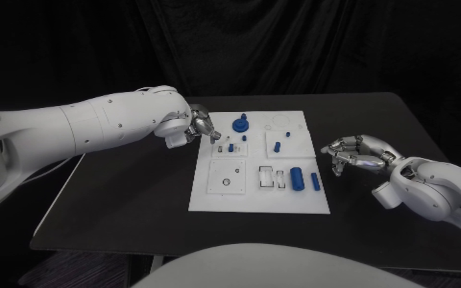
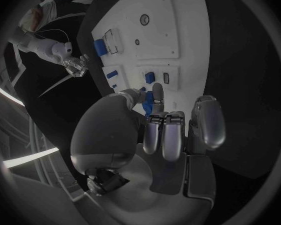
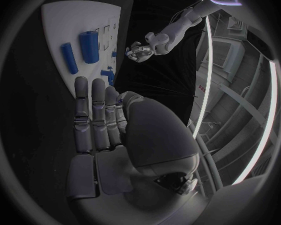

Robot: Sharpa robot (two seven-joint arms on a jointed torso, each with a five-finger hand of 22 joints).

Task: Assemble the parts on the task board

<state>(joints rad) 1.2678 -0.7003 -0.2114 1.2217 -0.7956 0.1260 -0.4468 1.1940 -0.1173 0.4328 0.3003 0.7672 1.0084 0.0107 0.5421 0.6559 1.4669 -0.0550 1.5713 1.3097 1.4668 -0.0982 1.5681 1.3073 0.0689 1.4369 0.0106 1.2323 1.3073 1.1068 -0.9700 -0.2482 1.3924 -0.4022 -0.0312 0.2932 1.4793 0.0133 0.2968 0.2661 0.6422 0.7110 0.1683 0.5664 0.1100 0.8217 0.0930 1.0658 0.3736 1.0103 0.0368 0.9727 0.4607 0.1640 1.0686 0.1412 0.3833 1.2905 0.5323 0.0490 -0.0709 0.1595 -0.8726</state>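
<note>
The white task board (image 1: 259, 191) lies mid-table. On it are a blue round part with a knob (image 1: 240, 125), four small blue pieces (image 1: 276, 147), a thick blue cylinder (image 1: 298, 177) and a thin blue pin (image 1: 315, 181). My left hand (image 1: 198, 128) hovers at the board's far left corner, fingers nearly closed, its fingertips just short of the round part (image 2: 154, 104). My right hand (image 1: 348, 155) hangs over the table to the right of the board, fingers (image 3: 93, 115) side by side with the thumb folded across. A speck of blue shows at the thumb tip; whether it is held is unclear.
The board (image 2: 156, 30) carries square white sub-plates with slots and holes, one with a small ring (image 1: 226, 182). Bare black table (image 1: 125, 195) surrounds the board on every side. A black curtain closes off the back.
</note>
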